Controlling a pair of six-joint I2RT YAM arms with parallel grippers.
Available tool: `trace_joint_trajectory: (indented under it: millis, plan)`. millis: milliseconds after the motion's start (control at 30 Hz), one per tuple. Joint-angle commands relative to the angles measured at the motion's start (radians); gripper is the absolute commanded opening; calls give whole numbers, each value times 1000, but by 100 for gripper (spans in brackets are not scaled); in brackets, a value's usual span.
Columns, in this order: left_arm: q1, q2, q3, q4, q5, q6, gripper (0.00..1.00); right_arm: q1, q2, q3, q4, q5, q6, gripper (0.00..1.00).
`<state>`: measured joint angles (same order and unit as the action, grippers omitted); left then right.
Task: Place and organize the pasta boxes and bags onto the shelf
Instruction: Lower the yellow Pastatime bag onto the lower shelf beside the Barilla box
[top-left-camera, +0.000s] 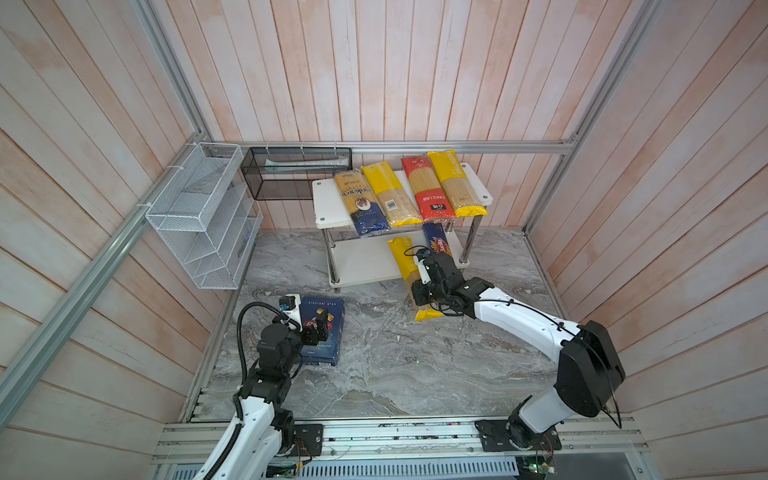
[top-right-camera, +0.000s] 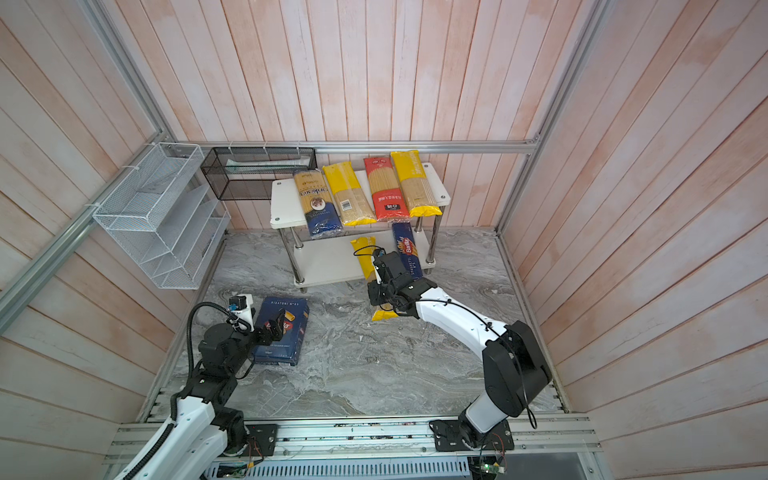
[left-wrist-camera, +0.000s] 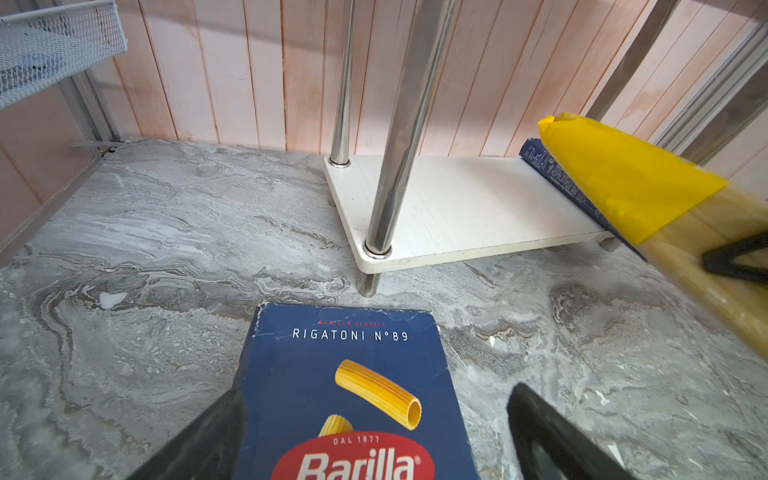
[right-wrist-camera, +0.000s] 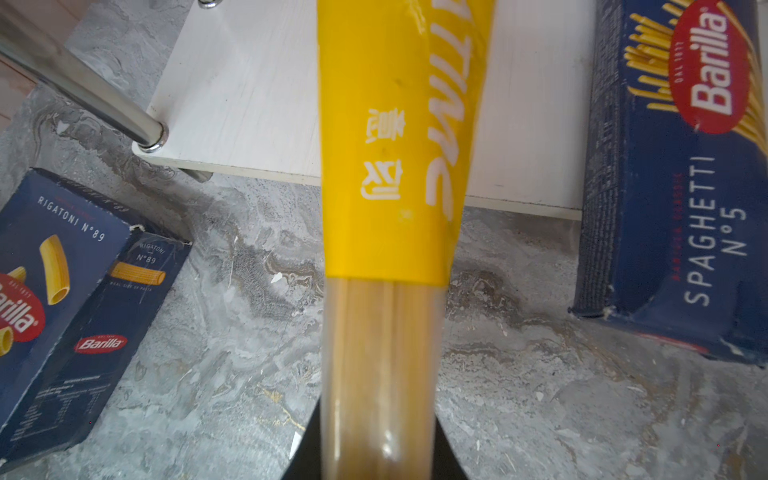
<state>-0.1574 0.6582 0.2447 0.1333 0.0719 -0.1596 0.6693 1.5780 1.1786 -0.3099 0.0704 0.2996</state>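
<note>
right hand (top-left-camera: 419, 291): clamped on long yellow plastic spaghetti bag (right-wrist-camera: 386, 166), far end over white lower shelf board (left-wrist-camera: 457, 208) | left hand (left-wrist-camera: 378, 392): apart, over wide dark-blue rigatoni carton (left-wrist-camera: 353, 353) on grey marble bench (top-left-camera: 395, 353)

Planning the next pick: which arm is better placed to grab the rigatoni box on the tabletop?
Left. The left gripper hangs open directly over the rigatoni box, while the right gripper is shut on a yellow spaghetti bag at the shelf.

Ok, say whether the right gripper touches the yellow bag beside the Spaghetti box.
Touching. Right wrist view: the yellow bag runs between the right gripper's black fingers, which press both its sides.
</note>
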Motion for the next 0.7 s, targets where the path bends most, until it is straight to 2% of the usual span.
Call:
trace_joint_trajectory:
  millis: [0,467,667]
  plan:
    - [4,-13,16,2,6,17,100,-11,-4,67,149,34,-1,0]
    - [4,-29,8,0,2,15,100,-83,75,97,193,16,-29,0]
    - [5,-34,8,0,0,14,100,-112,155,157,174,30,-58,0]
